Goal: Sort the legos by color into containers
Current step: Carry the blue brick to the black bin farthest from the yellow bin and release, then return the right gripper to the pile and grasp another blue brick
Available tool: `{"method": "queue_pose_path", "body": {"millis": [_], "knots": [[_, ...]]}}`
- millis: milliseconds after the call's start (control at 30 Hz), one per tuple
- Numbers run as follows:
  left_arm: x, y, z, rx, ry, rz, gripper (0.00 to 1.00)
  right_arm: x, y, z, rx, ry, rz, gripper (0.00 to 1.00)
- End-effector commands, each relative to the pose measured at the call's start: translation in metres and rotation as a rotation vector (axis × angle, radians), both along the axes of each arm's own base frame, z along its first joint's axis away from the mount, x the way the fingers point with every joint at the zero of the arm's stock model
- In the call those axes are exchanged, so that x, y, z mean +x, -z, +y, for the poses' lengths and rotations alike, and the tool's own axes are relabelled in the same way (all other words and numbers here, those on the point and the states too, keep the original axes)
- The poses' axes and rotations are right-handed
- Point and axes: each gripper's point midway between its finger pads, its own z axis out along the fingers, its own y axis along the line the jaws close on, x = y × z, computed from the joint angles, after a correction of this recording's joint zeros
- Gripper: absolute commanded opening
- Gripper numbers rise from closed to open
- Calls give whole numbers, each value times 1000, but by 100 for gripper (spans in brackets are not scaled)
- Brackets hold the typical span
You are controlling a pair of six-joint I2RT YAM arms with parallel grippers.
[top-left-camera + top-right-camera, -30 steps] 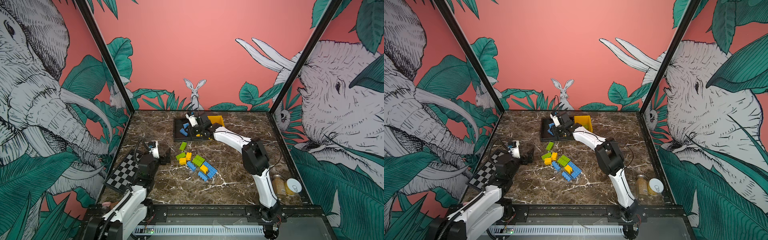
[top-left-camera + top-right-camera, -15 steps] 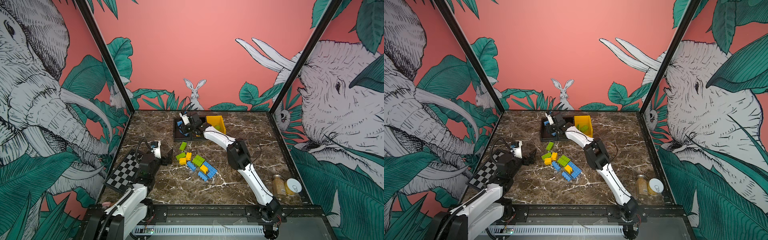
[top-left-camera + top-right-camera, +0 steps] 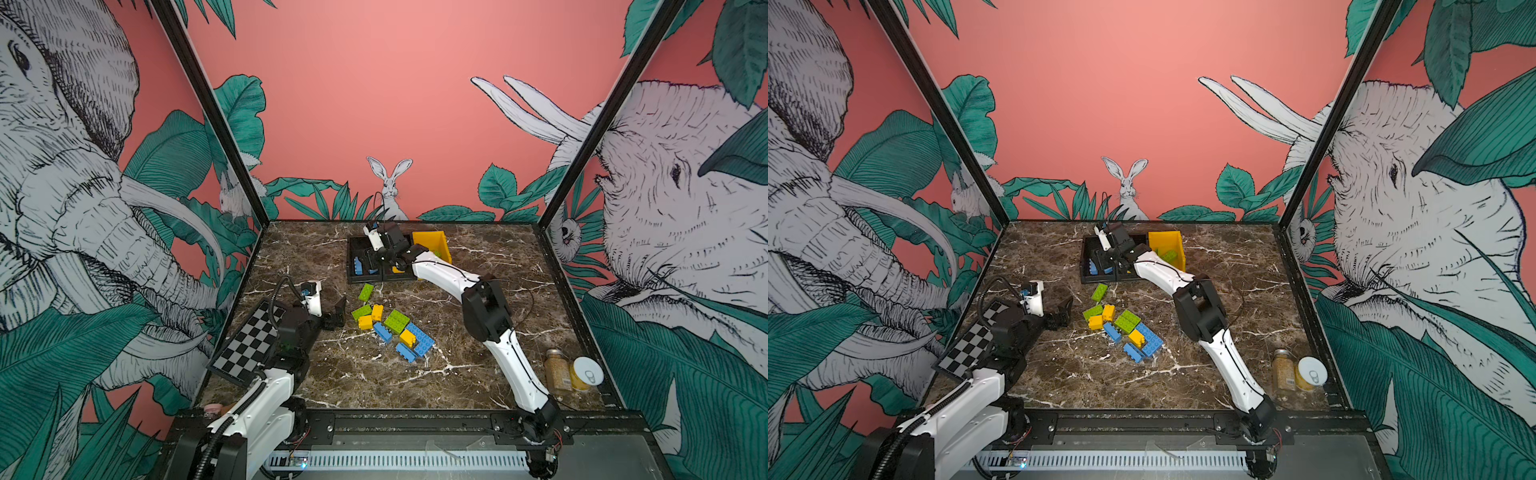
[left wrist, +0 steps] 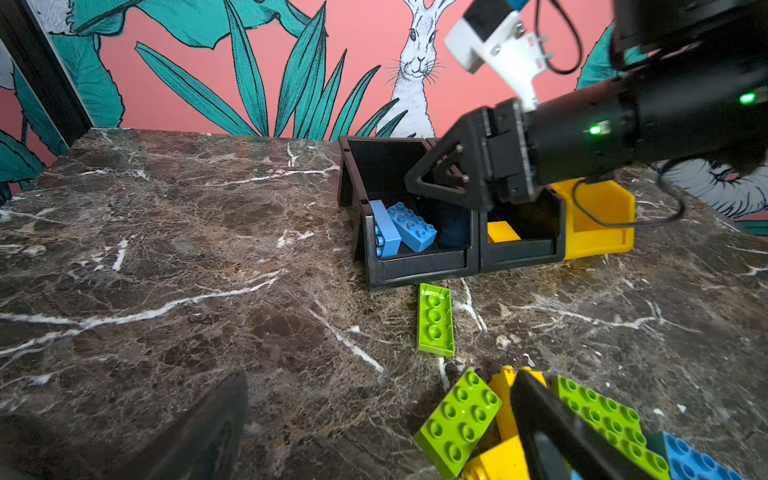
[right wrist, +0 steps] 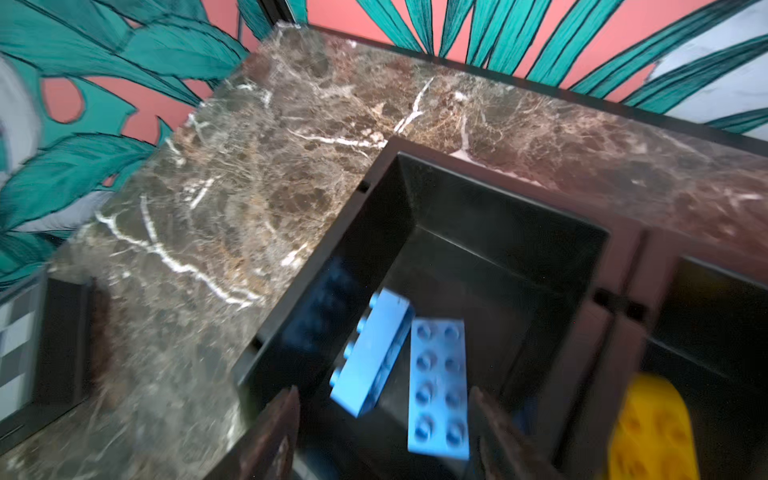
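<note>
In the black bin (image 5: 498,199) below the parted right gripper (image 5: 382,392) lie 2 blue bricks (image 5: 436,382); a mixed pile (image 3: 390,328) awaits the spread left gripper (image 3: 336,316).

Left black bin (image 4: 419,266): holds two blue bricks (image 4: 411,226), one on edge against the side wall, the other tilted studs-up beside it. Middle black bin (image 4: 519,251): holds one yellow brick (image 4: 503,232). Yellow bin (image 4: 598,232), alongside: holds a green brick (image 3: 1169,255). Unsorted: flat green plate (image 4: 435,319) just before the bins; nearer, a touching heap (image 3: 390,326) of green, yellow and blue pieces.
</note>
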Motion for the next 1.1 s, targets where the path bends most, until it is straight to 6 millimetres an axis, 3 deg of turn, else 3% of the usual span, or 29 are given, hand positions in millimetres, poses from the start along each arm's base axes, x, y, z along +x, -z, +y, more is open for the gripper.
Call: {"method": "queue_pose_path", "body": {"millis": [0, 100, 333, 433, 500, 567, 767, 1067], "knots": [[-2, -8, -3, -2, 21, -35, 99, -28, -87, -17, 96, -15, -113, 64], [-2, -9, -3, -1, 20, -37, 99, -65, -76, -58, 50, 13, -74, 68], [0, -8, 4, 0, -25, -5, 99, -158, -8, -164, -241, 72, 133, 72], [0, -7, 4, -3, -22, -9, 99, -184, -10, -208, -334, 139, 133, 72], [0, -7, 3, -3, -18, -6, 99, -199, -7, -223, -362, 153, 160, 73], [0, -6, 2, -3, -12, -2, 99, -211, -6, -223, -340, 139, 181, 72], [1, -6, 6, -10, -42, 2, 99, -239, -14, -181, -239, 33, 134, 65], [-6, -12, 17, -10, -92, -26, 99, -268, 23, -134, -340, -36, 213, 55]]}}
